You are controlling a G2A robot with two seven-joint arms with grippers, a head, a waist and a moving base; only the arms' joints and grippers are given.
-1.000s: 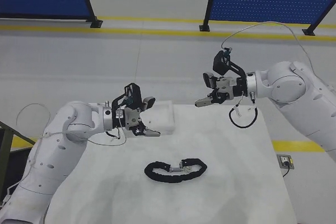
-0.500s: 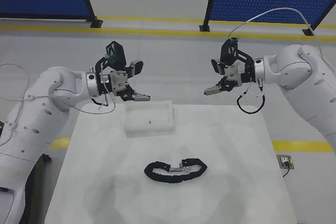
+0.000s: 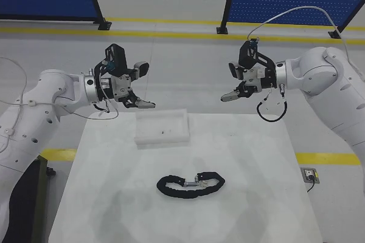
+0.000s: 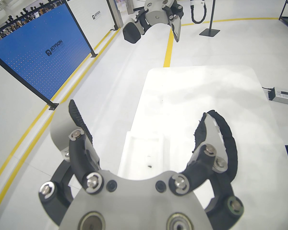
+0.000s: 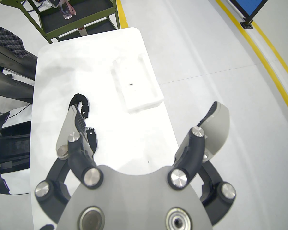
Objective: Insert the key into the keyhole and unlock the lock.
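Your black cable lock [image 3: 190,184] is lying curled on the white bench [image 3: 261,182], on the robot's side of the foam tray [image 3: 164,143] and not touching it. There's a tiny dark speck [image 3: 163,129] in the tray, can't tell what it is. The left pincer [image 4: 138,111] is spread wide, hanging up by the tray's far-left corner. The right pincer [image 5: 144,106] is spread too, off beyond the tray's right end. Behind the tray it's pale floor, yellow lines [image 3: 170,34] and blue screens [image 3: 42,8].
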